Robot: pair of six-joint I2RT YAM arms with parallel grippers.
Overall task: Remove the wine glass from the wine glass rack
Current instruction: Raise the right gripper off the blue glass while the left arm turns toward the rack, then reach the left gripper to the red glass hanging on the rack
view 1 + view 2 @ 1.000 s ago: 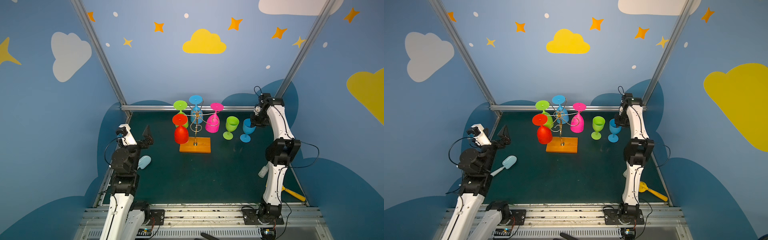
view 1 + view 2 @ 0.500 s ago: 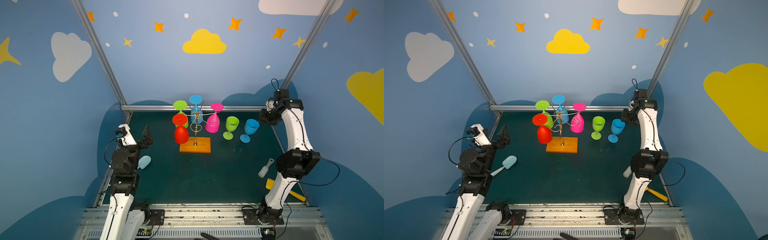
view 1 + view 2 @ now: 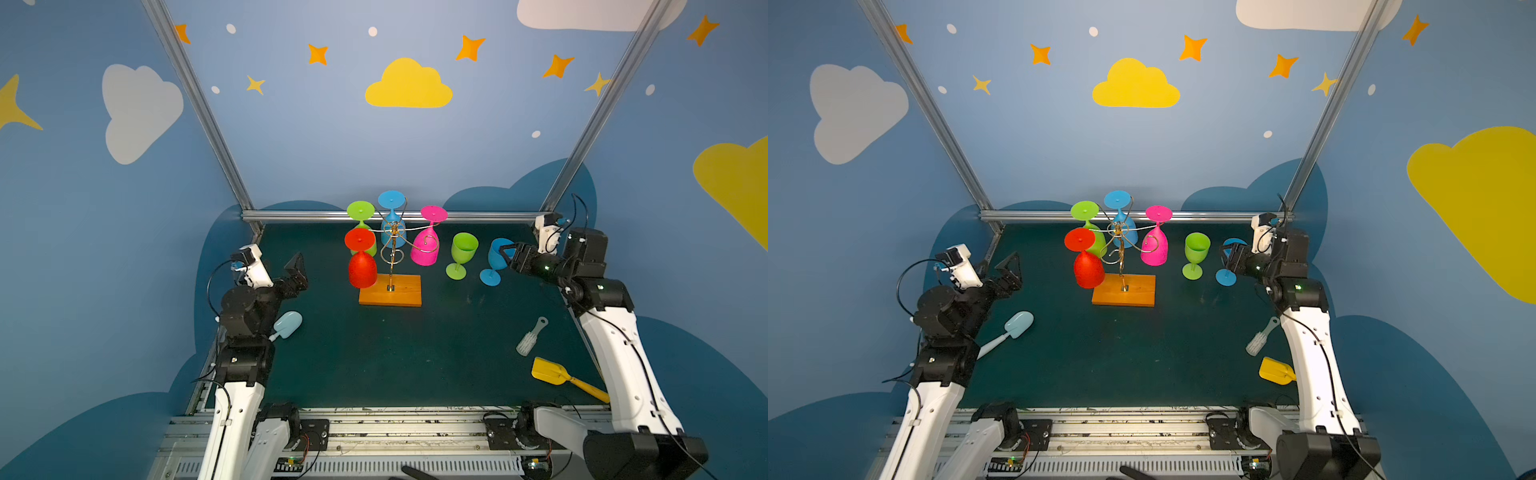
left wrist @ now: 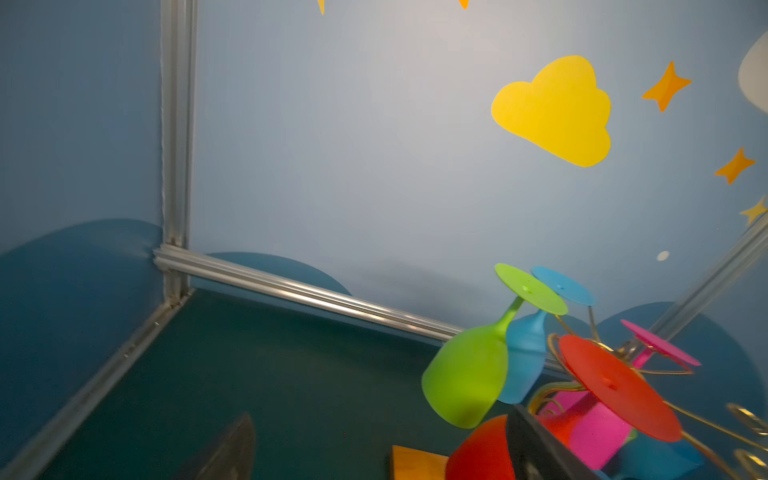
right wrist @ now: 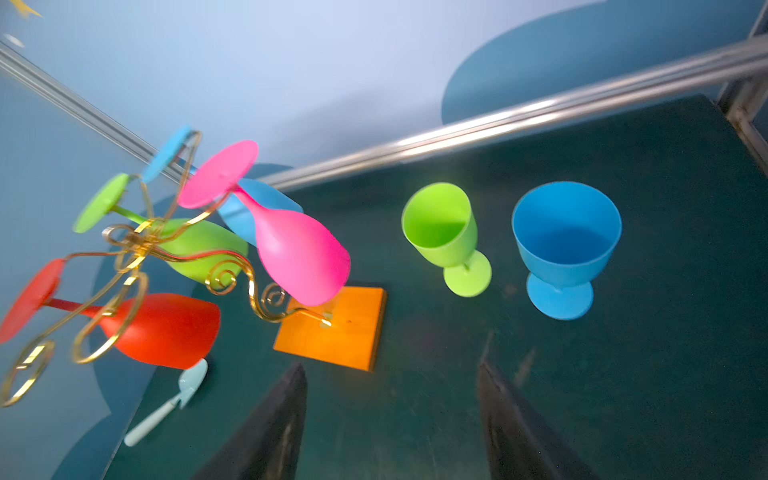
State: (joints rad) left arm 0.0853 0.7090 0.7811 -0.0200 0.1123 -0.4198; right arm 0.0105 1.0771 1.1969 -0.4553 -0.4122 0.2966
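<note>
At the counter's [image 3: 395, 353] 9 o'clock the left gripper [image 3: 296, 268] stands open and empty. At 12 o'clock the wine glass rack [image 3: 392, 249] carries four upturned glasses hung by their feet. The red wine glass [image 3: 362, 270] is at its 8 o'clock, the hanging green glass [image 3: 360, 211] and hanging blue glass [image 3: 391, 199] are behind, and the pink wine glass [image 3: 424, 251] is at 3. They look like light, stiff plastic. Gripping a bowl and sliding it out along the wire seems safest. Past the standing green glass [image 3: 462, 249] and standing blue glass [image 3: 496, 255], at 2 o'clock, the right gripper [image 5: 392, 374] gapes empty.
</note>
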